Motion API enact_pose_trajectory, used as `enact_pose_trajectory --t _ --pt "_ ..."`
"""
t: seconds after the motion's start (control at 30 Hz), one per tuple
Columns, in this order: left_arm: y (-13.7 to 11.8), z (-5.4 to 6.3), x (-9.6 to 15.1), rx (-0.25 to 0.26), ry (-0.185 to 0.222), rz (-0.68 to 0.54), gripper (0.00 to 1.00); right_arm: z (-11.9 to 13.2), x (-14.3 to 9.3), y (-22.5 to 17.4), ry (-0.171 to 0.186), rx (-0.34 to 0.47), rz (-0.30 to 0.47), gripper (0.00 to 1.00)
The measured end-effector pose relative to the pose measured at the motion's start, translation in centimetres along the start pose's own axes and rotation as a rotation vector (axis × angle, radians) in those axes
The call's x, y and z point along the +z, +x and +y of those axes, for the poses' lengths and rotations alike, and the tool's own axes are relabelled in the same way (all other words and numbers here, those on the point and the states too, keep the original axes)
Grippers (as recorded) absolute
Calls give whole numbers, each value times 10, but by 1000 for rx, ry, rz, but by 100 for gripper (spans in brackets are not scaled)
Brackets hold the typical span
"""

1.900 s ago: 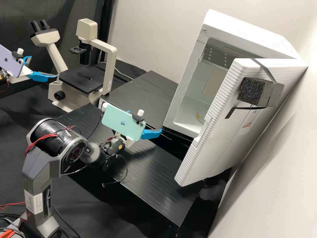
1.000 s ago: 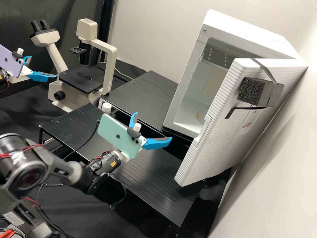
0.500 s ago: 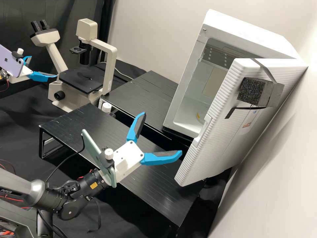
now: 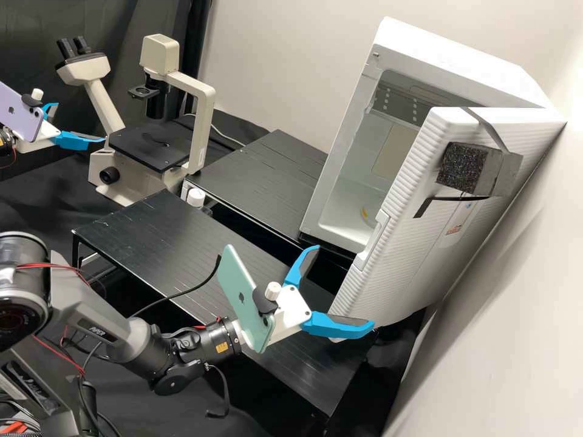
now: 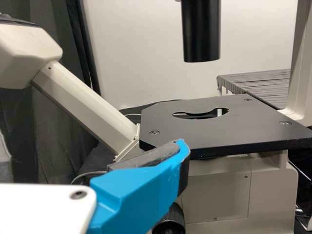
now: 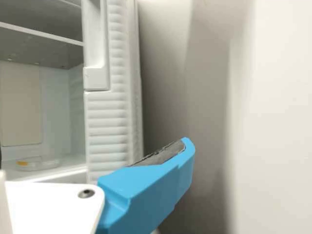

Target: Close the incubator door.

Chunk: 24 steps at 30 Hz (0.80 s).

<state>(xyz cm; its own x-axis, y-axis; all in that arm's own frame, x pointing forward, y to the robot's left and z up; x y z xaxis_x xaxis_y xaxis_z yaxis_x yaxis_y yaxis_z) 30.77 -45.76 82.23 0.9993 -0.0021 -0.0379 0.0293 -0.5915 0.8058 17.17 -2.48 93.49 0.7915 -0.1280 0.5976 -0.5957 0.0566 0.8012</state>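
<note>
Basically, progress is looking like approx. zero: the incubator door (image 4: 419,267) is standing wide open at the right, its outer face turned toward the wall (image 4: 516,321), and the incubator (image 4: 455,54) is showing its inside (incl. a dish (image 6: 39,165) on the floor of it). The right gripper (image 4: 344,287) is hanging by the door's near lower corner, fingers spread wide w/ nothing between them; whether one is touching the door, can't tell. The left gripper (image 4: 81,122) is waiting far left by the microscope (image 4: 197,109), also parted and empty. What's remaining is the whole job, i.e. getting a finger behind the door, swinging it round, then pressing it shut (prob. w/ the right arm).
</note>
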Motion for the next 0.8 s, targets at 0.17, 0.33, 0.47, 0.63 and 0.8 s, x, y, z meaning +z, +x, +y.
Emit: enact_pose_trajectory --t 0.17,0.33,0.47,0.63,0.8 --pt "0 0 0 0 0 0 100 -7 -7 5 6 -11 21 100" --pt "0 0 0 0 0 0 100 -23 -25 14 -13 -32 67 100" --pt "0 0 0 0 0 0 100 -26 -29 18 7 -15 54 100" --pt "0 0 0 0 0 0 100 -26 -33 17 24 -10 55 100" --pt "0 0 0 0 0 0 100 -27 -40 15 56 -37 76 100"
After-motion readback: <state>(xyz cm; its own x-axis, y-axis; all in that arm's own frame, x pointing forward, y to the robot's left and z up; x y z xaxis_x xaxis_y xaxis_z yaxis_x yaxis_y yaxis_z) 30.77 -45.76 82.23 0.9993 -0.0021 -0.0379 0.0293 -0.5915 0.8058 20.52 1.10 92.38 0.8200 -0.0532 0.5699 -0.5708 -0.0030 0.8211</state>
